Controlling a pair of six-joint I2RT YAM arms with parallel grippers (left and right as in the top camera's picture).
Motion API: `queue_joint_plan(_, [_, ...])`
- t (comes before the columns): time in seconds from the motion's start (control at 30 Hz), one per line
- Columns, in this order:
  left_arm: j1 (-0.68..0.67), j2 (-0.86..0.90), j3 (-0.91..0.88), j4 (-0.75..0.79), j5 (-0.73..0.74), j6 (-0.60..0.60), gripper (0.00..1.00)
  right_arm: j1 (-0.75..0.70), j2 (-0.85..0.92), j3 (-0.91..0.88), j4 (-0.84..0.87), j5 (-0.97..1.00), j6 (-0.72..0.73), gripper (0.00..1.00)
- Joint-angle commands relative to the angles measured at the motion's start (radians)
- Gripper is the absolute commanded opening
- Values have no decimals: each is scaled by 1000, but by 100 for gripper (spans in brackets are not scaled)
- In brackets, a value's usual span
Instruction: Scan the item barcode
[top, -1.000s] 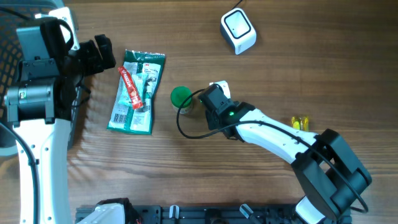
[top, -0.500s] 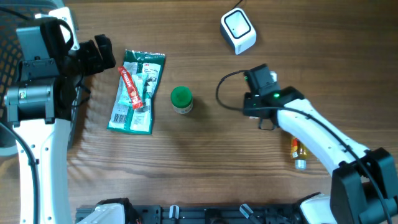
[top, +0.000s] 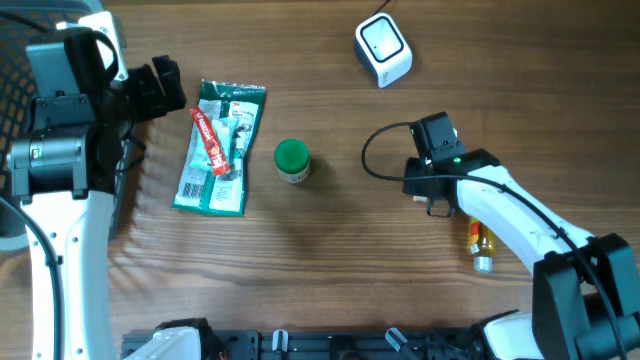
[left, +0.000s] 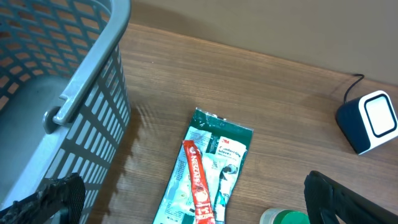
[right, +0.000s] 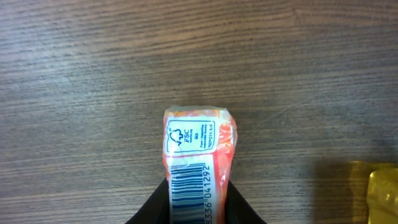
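- The right gripper (right: 198, 200) pinches one end of a small orange packet (right: 199, 146); a black finger (right: 154, 206) presses on each side of it.
- The packet's white label faces the right wrist camera, with a printed barcode (right: 189, 190) running down between the fingers and a small logo above it.
- The packet is held over bare wood of the table (top: 330, 260), on the robot's side of the white scanner (top: 383, 48) and a little to its right, well apart from it. Whether the packet's free end touches the wood cannot be told.
- The scanner stands at the far side of the table, its pale window facing up.
- A small yellow bottle (top: 480, 245) lies further from the scanner than the right gripper does, close beside the right arm.
- A jar with a green lid (top: 292, 158) stands to the left of the scanner and nearer the robot.
- A flat green packet (top: 220, 150) lies further left of the scanner than the jar, with a red stick pack (top: 210, 140) lying on top of it.
- The left gripper (top: 165, 88) hangs with its fingers spread wide and nothing between them, far to the left of the scanner, just past the green packet.
- A grey slatted basket (left: 93, 81) stands beside the left gripper, on the side away from the scanner.
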Motion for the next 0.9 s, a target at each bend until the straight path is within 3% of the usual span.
queue_joint_plan(0.0, [3,2,8,2,-6,8,100,-2,-10,-7,9,-13,-18,22])
queue_joint_plan(0.53, [3,2,8,2,-6,8,100,-2,-10,-68,69,-12,-21,24])
queue_joint_plan(0.6, [3,2,8,2,-6,8,100,-2,-10,-68,69,-12,-22,31])
queue_joint_plan(0.87, [3,2,8,2,-6,8,100,-2,-10,-68,68,-13,-22,39])
